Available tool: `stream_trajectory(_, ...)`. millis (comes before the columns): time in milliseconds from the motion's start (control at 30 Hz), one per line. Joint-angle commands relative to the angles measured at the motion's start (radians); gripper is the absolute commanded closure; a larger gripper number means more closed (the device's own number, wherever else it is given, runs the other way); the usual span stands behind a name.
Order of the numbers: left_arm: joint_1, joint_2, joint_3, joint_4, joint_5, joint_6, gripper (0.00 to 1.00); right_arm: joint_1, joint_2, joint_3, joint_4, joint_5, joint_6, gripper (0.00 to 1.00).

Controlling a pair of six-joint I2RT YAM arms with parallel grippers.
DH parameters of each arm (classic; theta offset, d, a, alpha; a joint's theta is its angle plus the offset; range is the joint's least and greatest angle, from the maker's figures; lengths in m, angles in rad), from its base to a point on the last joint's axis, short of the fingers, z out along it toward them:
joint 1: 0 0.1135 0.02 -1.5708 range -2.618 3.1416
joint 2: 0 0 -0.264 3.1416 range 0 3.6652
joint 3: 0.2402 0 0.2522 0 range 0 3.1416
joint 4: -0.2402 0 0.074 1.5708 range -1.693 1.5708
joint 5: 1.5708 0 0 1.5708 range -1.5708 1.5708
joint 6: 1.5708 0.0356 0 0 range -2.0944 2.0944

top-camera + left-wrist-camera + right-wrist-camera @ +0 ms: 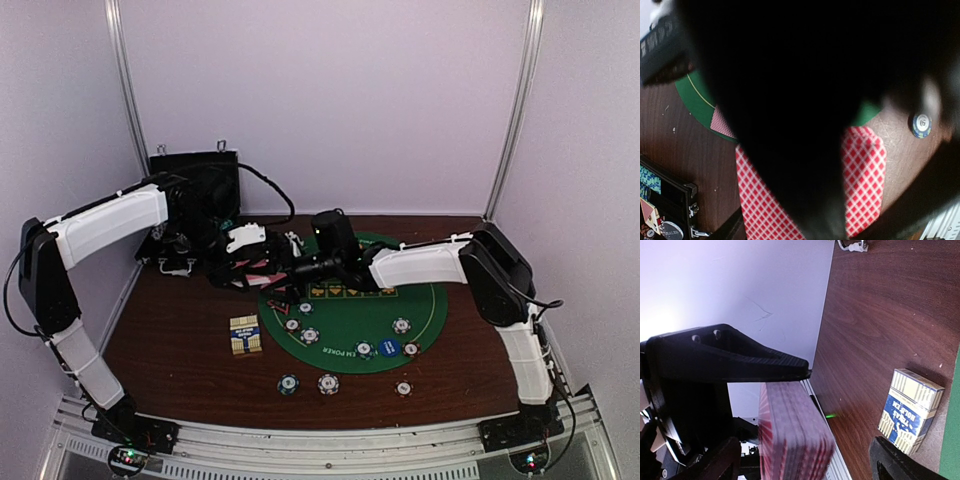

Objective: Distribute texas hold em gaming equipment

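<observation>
Two arms: we see both meet over the far-left edge of the mat [350,322], tips nearly nose to nose.
L gripper [240,268]: clenched on the deck [795,435] as far as we can tell; its own cam is mostly blacked out by a dark bulk [805,100] close to the lens.
R gripper [840,410]: released, fingers spread wide, deck betw. them.
Deck: pink-red checked backs, edge-on in the R wrist cam, held up off the table [170,345].
Upper finger [740,355]: tip just over the deck's top edge; we can't tell if it touches.
Lower finger [895,462]: well apart from the deck.
Box [910,410]: blue and cream card box, flat on the wood just beyond the lower finger, beside the mat edge.
L wrist cam: we make out checked cards [865,175] either side of the dark bulk, w/ one chip [921,124] on bare wood to the right.
Chips [310,335]: several on the mat on the near side of the R fingers, w/ a blue disc [389,347] among them; three more on bare wood nearer the arm bases.
Case [195,185]: black, at the far-left of the table behind the L fingers.
</observation>
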Motion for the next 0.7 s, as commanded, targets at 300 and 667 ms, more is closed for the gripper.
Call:
stream_trajectory(300, 0.003, -0.009, 0.046, -0.009, 0.04, -0.004, 1.0, -0.002, 0.057, 0.054, 0.028, -0.004, 0.054, 0.19)
stream_trajectory(667, 0.003, -0.029, 0.047, -0.025, 0.041, 0.003, 1.0, -0.034, 0.009, -0.026, 0.019, 0.027, 0.051, 0.3)
